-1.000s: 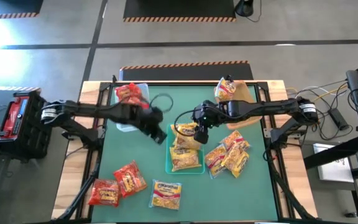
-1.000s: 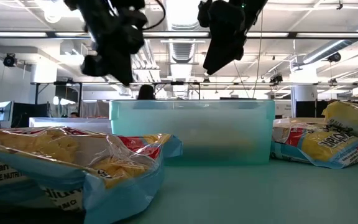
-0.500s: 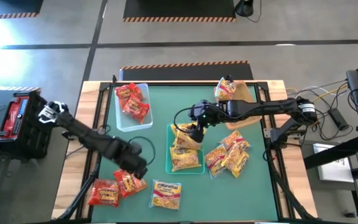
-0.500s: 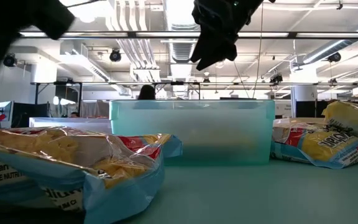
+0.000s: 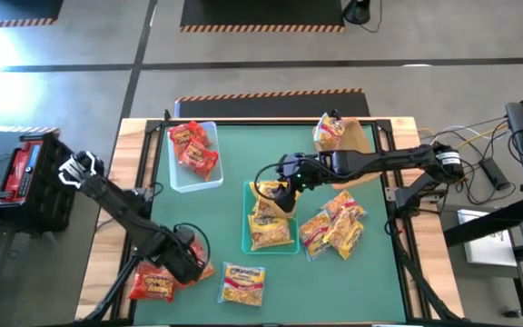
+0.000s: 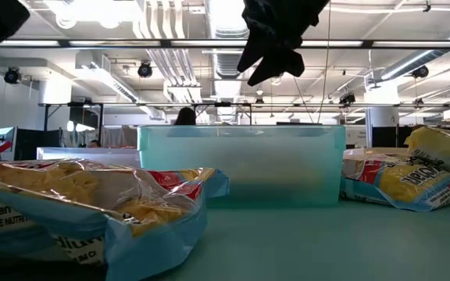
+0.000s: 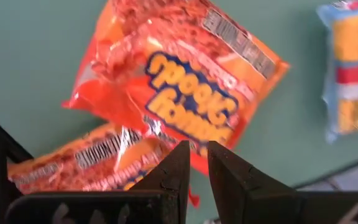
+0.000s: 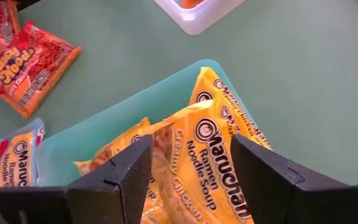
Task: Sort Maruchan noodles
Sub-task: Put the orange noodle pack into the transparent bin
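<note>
Two red-orange noodles packets (image 7: 191,81) (image 7: 86,165) lie flat and overlapping at the table's near left. My left gripper (image 7: 194,165) hovers over them pointing down, shut and empty (image 5: 187,262). A yellow packet (image 5: 243,283) lies just to their right. The teal bin (image 5: 247,238) in the middle holds yellow packets (image 8: 210,155). My right gripper (image 8: 191,146) hangs open above that bin's far end (image 5: 284,195), clear of it in the low view (image 6: 276,55). The clear bin (image 5: 182,182) at the far left holds red packets (image 5: 193,150).
A heap of yellow-and-pink packets (image 5: 334,227) lies right of the teal bin. A tan bin (image 5: 361,136) at the far right holds one yellow packet (image 5: 330,132). Bare green mat shows between the clear bin and the near-left packets.
My left gripper has swung from beside the clear bin toward the table's near-left corner, sinking a little and rolling about its own axis, and now stands over the red packets. My right gripper has stayed over the teal bin, rolling slightly. No packet has moved.
</note>
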